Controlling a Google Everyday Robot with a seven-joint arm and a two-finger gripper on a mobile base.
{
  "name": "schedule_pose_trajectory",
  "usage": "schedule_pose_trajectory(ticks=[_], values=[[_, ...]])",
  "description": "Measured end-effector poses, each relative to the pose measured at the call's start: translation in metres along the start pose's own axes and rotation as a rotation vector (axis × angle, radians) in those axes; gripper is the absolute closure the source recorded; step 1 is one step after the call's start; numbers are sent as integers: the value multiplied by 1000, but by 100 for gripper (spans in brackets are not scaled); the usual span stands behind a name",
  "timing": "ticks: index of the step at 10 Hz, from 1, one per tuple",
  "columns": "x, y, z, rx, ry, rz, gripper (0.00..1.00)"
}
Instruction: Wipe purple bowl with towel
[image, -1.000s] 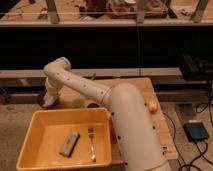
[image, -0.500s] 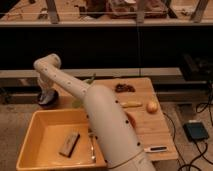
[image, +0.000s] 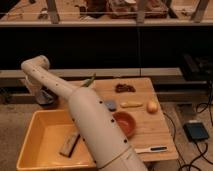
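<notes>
My white arm rises from the bottom middle, bends at an elbow (image: 34, 67) at the far left and drops down past the table's left edge. The gripper (image: 45, 94) hangs there, above table height, beyond the back left corner of the yellow bin. A dark purplish bowl-like shape (image: 49, 100) sits right at the gripper; I cannot tell whether they touch. A small grey-blue cloth-like piece (image: 110, 105) lies on the wooden table (image: 155, 132), next to the arm and apart from the gripper.
A yellow bin (image: 35, 150) at the front left holds a brown block (image: 69, 144). On the table are an orange bowl (image: 126, 123), a yellow piece (image: 131, 104), an orange fruit (image: 152, 106), a dark brown item (image: 125, 88), a green item (image: 89, 81) and a utensil (image: 150, 149). A blue pedal (image: 196, 131) lies on the floor.
The arm has swung further left and the gripper has moved level toward the table's left edge. The arm now covers the fork in the bin.
</notes>
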Motion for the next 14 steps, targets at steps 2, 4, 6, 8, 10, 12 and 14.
schedule_pose_trajectory(ticks=[2, 4, 6, 8, 10, 12, 14], values=[[-20, -10, -7, 12, -23, -52, 100], [-44, -2, -18, 11, -51, -77, 100], [-74, 21, -30, -5, -78, -57, 100], [-96, 47, -39, -32, -96, -19, 100], [-107, 74, -46, -72, -103, 32, 100], [-94, 97, -46, -110, -93, 73, 100], [-69, 101, -43, -129, -75, 78, 100]])
